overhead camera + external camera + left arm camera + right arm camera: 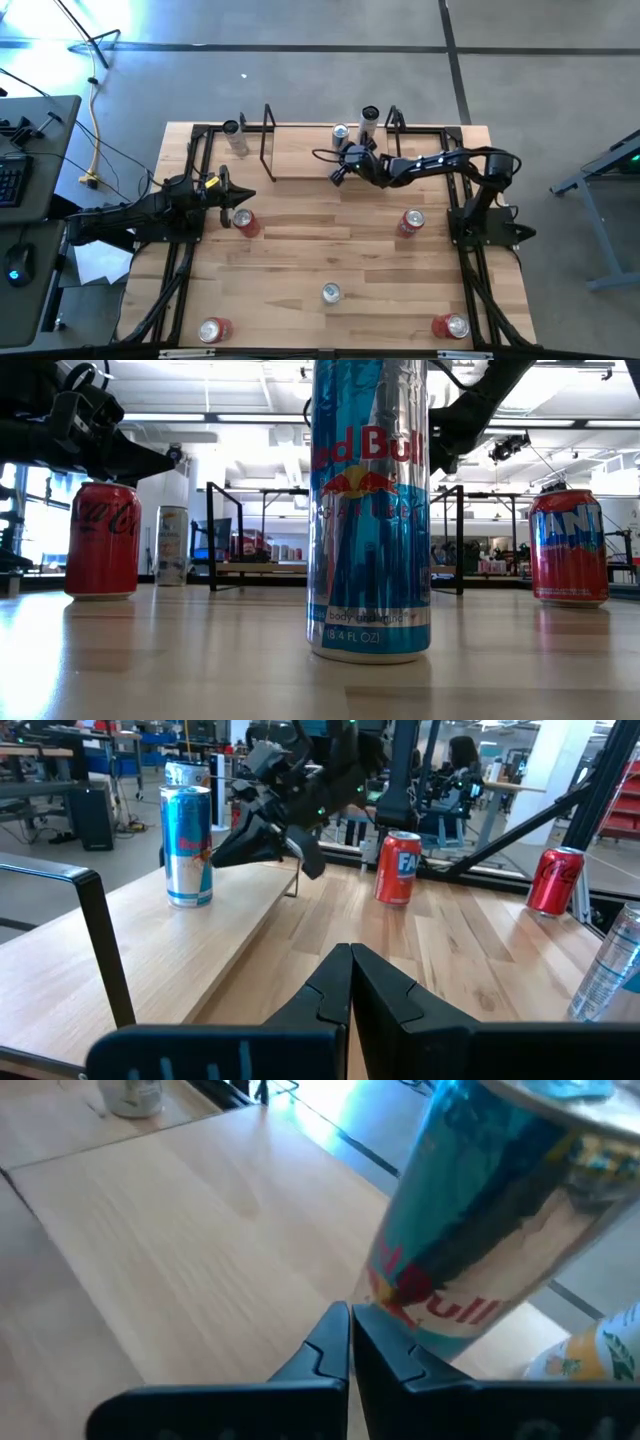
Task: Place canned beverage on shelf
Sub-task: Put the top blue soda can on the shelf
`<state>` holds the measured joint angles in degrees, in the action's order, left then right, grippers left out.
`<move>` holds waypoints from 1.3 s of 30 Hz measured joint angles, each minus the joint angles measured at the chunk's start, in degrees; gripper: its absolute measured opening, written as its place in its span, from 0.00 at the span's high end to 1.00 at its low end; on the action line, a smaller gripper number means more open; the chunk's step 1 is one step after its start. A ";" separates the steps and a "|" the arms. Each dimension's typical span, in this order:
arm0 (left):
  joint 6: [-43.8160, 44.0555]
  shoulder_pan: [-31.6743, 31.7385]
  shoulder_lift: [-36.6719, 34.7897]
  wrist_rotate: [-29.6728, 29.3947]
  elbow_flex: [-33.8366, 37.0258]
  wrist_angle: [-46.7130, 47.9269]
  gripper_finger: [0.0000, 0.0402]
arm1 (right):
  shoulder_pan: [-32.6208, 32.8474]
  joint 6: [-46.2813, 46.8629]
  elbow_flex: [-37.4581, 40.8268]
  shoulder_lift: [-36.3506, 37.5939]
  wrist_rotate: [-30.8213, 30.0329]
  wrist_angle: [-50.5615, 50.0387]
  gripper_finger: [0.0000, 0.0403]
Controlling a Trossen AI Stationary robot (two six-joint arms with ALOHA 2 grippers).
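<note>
I take the shelf [310, 160] as my landmark: the low light-wood board with black rod frames at its short ends, lying along the far edge of the table [300, 250].

The canned beverage [341, 135], a blue and silver Red Bull can [187, 845], stands upright on the shelf board, near its middle. Nothing grips it.

My right gripper [338, 176] hangs over the shelf board, right beside that can, with its fingers [350, 1342] pressed together and holding nothing; in its own wrist view the can [490, 1220] fills the space just ahead of the fingertips.

My left gripper [243, 196] waits out from the shelf's left-arm end, over the open table, fingers [350, 982] closed tight and empty, with a red cola can [245, 222] just beside it.

A pale can [236, 136] stands outside the shelf's left-arm end, and another tall can [369, 125] stands by the opposite frame. In front of the shelf, spread over the table, I see a red Fanta can [411, 222] and a silver can [331, 292] farther out.
</note>
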<state>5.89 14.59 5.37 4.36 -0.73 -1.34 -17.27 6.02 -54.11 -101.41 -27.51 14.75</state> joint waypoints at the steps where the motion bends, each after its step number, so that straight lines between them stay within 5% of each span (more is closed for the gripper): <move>1: 0.00 -0.02 0.00 0.00 0.00 0.00 1.00 | -0.29 -0.01 -0.05 -0.08 -0.11 -0.17 1.00; 18: -0.04 -0.01 0.00 0.00 0.00 -0.01 1.00 | -4.68 -0.44 -0.17 -0.24 -0.34 0.12 1.00; 25: -0.05 -0.02 0.00 0.00 0.00 -0.01 1.00 | -4.63 -3.29 -0.17 1.77 5.01 -2.26 1.00; 33: -0.39 -0.02 0.02 -0.02 0.00 -0.02 1.00 | -3.38 -0.99 -0.17 3.25 -5.23 -7.14 1.00; 39: -0.13 -0.02 0.02 -0.02 0.00 -0.02 1.00 | -4.67 1.89 -0.17 3.19 -6.74 -6.53 1.00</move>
<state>5.76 14.57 5.39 4.34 -0.73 -1.37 -21.94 7.91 -54.28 -98.21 -34.26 8.22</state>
